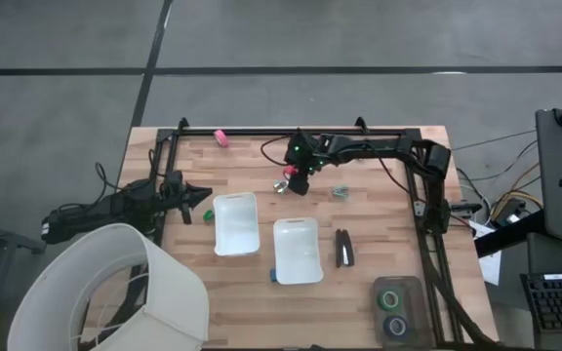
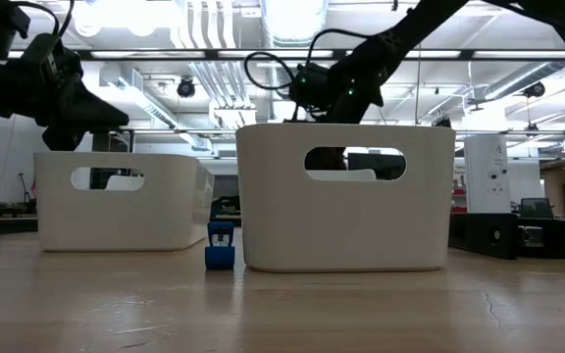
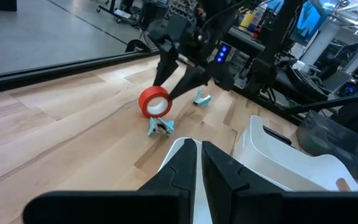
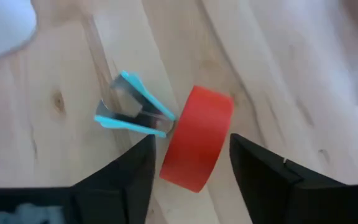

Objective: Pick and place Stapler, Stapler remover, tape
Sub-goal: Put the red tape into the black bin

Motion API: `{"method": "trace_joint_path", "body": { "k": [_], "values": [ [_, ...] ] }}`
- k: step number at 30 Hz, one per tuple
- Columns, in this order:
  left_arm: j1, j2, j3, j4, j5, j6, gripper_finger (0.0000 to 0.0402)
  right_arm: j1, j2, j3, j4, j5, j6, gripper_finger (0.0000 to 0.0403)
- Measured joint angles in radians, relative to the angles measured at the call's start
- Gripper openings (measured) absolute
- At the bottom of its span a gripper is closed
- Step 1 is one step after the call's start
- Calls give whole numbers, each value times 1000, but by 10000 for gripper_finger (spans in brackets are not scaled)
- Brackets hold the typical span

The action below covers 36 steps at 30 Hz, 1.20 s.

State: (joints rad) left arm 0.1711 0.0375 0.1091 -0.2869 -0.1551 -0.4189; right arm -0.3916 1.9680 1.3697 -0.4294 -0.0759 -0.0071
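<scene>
The red tape roll (image 4: 199, 134) stands on its edge on the wooden table, far of the two white trays (image 1: 236, 222) (image 1: 297, 251). My right gripper (image 4: 191, 163) comes down on it from above, open, one finger on each flat side of the roll; a strip of table still shows beside one finger. A teal stapler remover (image 4: 132, 112) lies against the roll. The black stapler (image 1: 343, 248) lies flat to the right of the right tray. Green and blue tape rolls (image 1: 394, 310) sit in a clear box. My left gripper (image 3: 199, 155) waits shut at the table's left edge.
A second teal stapler remover (image 1: 341, 192) lies right of the gripper, a blue one (image 2: 220, 257) at the near left corner of the right tray, a pink thing (image 1: 220, 137) by the far rail. A white lampshade (image 1: 115, 292) covers the near left corner.
</scene>
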Motion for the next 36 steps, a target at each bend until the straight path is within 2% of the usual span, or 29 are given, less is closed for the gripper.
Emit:
{"method": "trace_joint_path", "body": {
  "k": [8,15,19,27,32,36],
  "values": [
    [0,0,0,0,0,0,28,0,-1,0,-10,-1,-1,87],
    [0,0,0,0,0,0,28,2,-22,0,-55,-2,-1,86],
    [0,0,0,0,0,0,28,5,-89,-1,-137,-3,-1,95],
    [0,0,0,0,0,0,28,63,-326,-1,-414,-5,26,99],
    [0,0,0,0,0,0,28,160,-505,-11,-590,-6,119,101],
    [0,0,0,0,0,0,28,271,-651,-28,-695,-4,254,101]
  ]
}}
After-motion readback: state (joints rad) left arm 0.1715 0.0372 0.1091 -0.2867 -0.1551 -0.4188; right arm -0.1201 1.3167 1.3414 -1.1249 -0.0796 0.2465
